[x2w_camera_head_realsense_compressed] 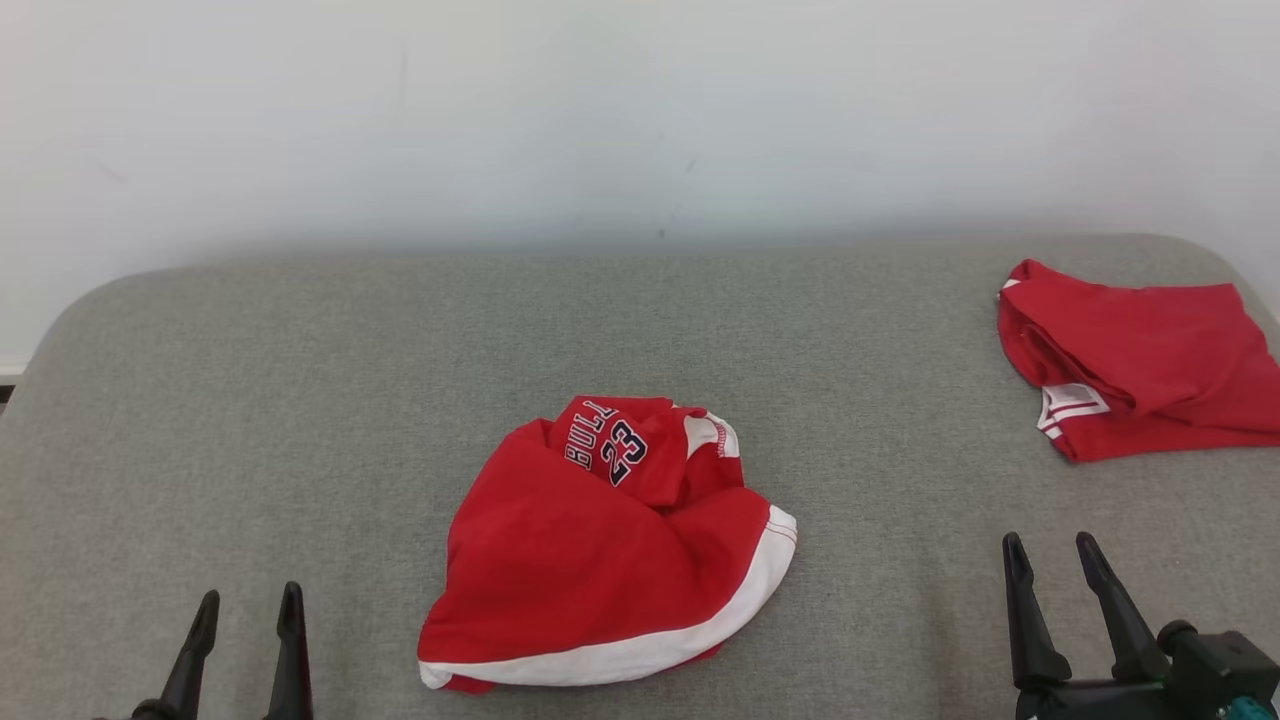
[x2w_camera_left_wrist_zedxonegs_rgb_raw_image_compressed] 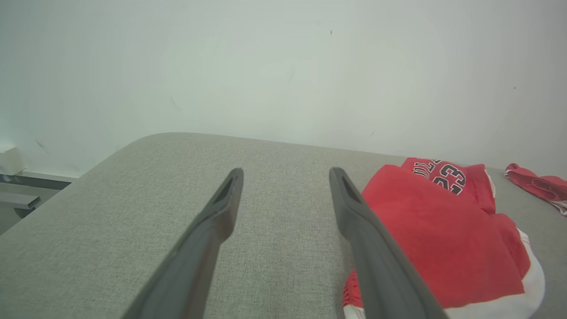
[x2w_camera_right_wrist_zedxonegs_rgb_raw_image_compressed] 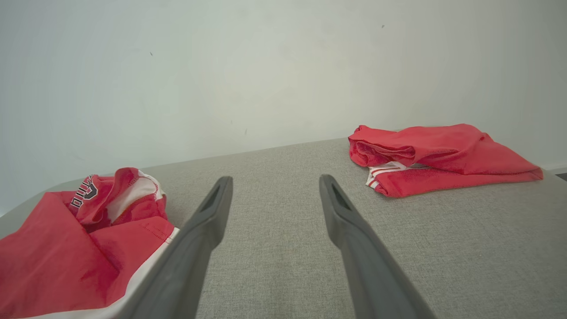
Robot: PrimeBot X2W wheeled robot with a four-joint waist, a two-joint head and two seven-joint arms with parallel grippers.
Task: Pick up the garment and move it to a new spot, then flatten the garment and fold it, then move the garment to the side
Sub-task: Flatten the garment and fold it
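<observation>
grey fabric surface (x2w_camera_head_realsense_compressed: 300, 400) against a white wall (x2w_camera_head_realsense_compressed: 600, 120), crumpled red jersey (x2w_camera_head_realsense_compressed: 600, 560) heaped at its middle, between my left hand (x2w_camera_head_realsense_compressed: 250, 595) and my right hand (x2w_camera_head_realsense_compressed: 1048, 542), both spread wide, empty, clear of it, folded red garment (x2w_camera_head_realsense_compressed: 1140, 360) at far right

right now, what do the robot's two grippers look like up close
The left gripper and right gripper look alike. Each has two long, slim, matte dark grey fingers that taper to narrow tips, with a sunken slot on the inner face near each tip. The right gripper's fingers rise from a blocky black base with a small teal part at its corner.
</observation>
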